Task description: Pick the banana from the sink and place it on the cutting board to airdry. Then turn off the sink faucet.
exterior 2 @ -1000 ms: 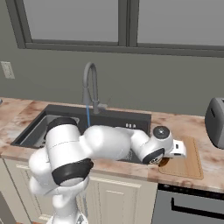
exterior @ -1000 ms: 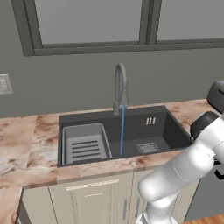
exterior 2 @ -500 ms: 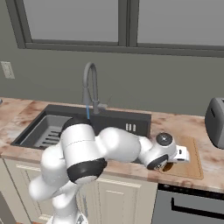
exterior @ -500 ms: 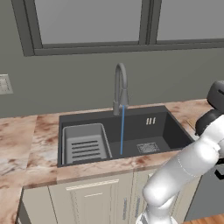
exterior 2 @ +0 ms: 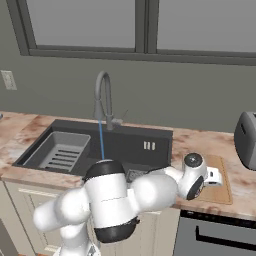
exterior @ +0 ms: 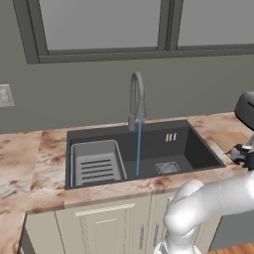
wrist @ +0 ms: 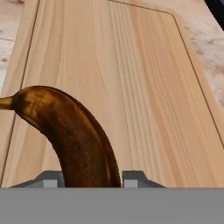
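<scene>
A: From the left base view, what is going on?

B: The sink faucet (exterior: 137,99) is running a blue stream into the sink (exterior: 144,151), which is sitting in the countertop (exterior: 30,163). The arm is reaching out toward three o'clock, and the hand (exterior: 243,155) is hovering at the frame's edge, beside a strip of the cutting board (exterior: 225,140).

A: And the right base view?

B: The arm is folding low across the front and ending at four o'clock from the basin. The wrist is lying over the board's near left part, pointing along it toward three o'clock. The faucet lever, small at the spout's base, is waiting for later.

A: The hand view?

B: The banana (wrist: 65,131) is standing between the two finger tips (wrist: 50,179), which are pressing close on its lower end, so the hand is closed around it. Its stem is pointing to nine o'clock. Wood grain is lying right under it; whether the fruit is touching the board I cannot tell.

A: So which step?

B: I judge it is the placing step. The next move is calling for a slight lowering, parting the fingers, then swinging back toward the lever to stop the water.
</scene>
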Motion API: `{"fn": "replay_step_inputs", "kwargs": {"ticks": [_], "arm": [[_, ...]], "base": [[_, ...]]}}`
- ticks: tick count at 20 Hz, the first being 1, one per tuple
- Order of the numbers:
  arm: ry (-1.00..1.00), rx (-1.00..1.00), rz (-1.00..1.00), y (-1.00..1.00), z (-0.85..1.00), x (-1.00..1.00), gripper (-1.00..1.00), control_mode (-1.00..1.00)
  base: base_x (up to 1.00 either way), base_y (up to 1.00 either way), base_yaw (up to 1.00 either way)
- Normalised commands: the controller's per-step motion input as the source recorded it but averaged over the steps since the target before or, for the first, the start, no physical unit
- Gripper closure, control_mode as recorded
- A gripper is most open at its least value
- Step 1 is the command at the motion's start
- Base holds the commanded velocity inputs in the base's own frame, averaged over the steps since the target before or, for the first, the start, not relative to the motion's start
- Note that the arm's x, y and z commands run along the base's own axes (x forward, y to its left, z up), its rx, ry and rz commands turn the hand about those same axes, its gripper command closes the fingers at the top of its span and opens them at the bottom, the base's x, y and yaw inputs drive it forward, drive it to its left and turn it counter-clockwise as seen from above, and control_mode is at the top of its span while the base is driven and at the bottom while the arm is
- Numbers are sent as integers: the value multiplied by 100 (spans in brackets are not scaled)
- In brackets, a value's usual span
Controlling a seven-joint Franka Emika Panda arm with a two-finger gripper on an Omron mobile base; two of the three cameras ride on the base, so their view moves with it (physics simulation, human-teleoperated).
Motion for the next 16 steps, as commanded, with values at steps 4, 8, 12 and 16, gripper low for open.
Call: {"fn": "replay_step_inputs", "kwargs": {"ticks": [4,8,12,16], "arm": [[0,0,0,0,-33,17,100,-100],[0,0,0,0,-18,5,-100,-100],[0,0,0,0,0,0,-100,-100],[0,0,0,-1,0,-10,-100,-100]], "base": [[0,0,0],[0,0,0],[0,0,0],[0,0,0]]}}
